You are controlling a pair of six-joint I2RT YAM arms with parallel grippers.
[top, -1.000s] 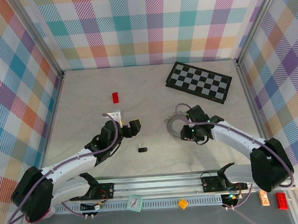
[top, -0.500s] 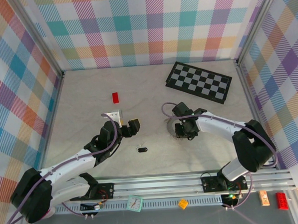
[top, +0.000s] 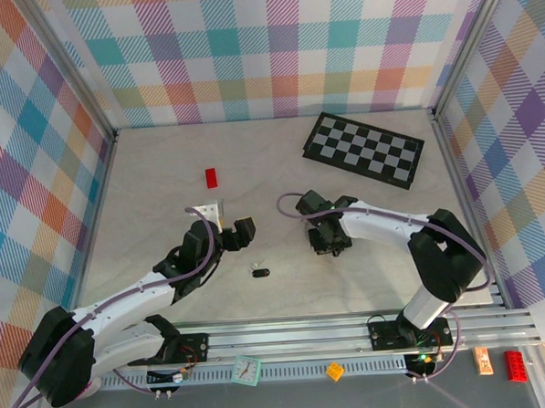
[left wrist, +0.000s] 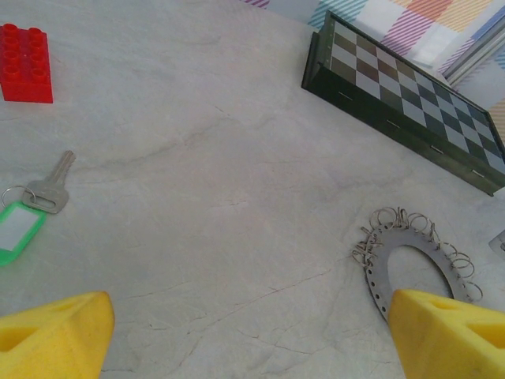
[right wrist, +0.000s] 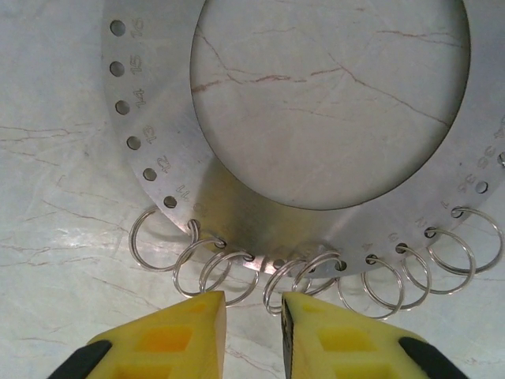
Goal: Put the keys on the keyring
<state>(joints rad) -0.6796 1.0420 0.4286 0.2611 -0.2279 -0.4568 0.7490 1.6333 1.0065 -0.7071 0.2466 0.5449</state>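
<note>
The keyring (right wrist: 260,213) is a flat silver metal ring plate with numbered holes and several small wire split rings along its edge. My right gripper (right wrist: 254,328) hovers right at that edge, its yellow fingers a narrow gap apart with one split ring lying between the tips, not pinched. In the top view the right gripper (top: 327,241) covers most of the plate. My left gripper (left wrist: 252,339) is wide open over bare table, with the keyring (left wrist: 387,241) at its right. The light green key (left wrist: 20,225) lies far left, and the black key (top: 261,272) is near the front.
A black-and-white chequered board (top: 365,150) lies at the back right. A small red brick (top: 211,177) sits behind the left gripper (top: 242,229). Plaid walls enclose the table on three sides, and the arm bases stand along the near rail.
The right gripper has swung left and now sits over the keyring, covering it in the top view. The left arm and both keys have not moved.
</note>
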